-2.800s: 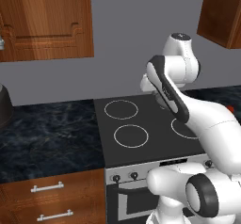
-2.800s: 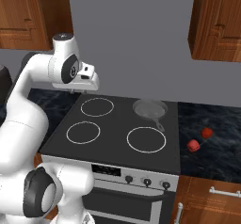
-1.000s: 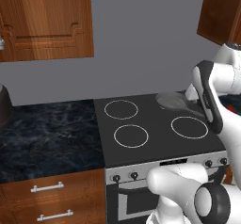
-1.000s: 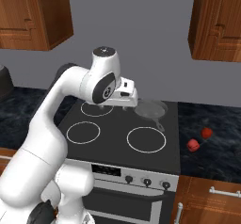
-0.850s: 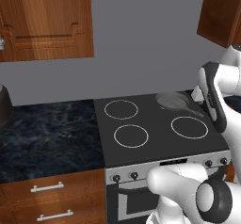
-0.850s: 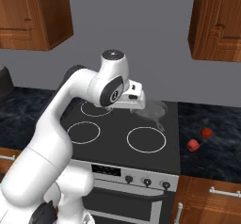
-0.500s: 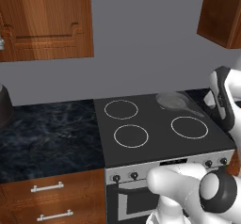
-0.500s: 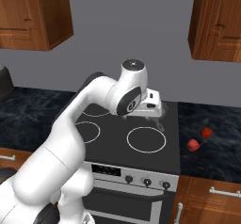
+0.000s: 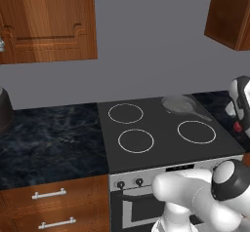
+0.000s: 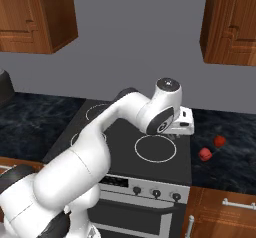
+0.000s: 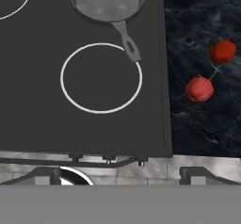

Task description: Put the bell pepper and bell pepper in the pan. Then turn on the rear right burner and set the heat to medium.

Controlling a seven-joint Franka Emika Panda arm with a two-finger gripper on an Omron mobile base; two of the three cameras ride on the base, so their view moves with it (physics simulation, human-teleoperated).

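Hovering jaws (image 11: 120, 173): spread wide, holding nothing, above the cooktop's front edge.
Bell peppers: one (image 11: 199, 88) beside the other (image 11: 222, 52), on the table right of the cooktop.
Pan (image 11: 107, 1): on rear right burner.

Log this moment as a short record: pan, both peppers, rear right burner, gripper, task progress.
pan: grey pan sits on the rear right burner of the black cooktop, nothing in it, handle pointing toward the front right ring
peppers: nearer bell pepper and farther bell pepper lie on the dark counter to the right of the stove, close together, apart from the pan
gripper: open, holding nothing, above the stove's front edge
knobs: knobs on the front panel, untouched
progress: no pepper in the pan yet
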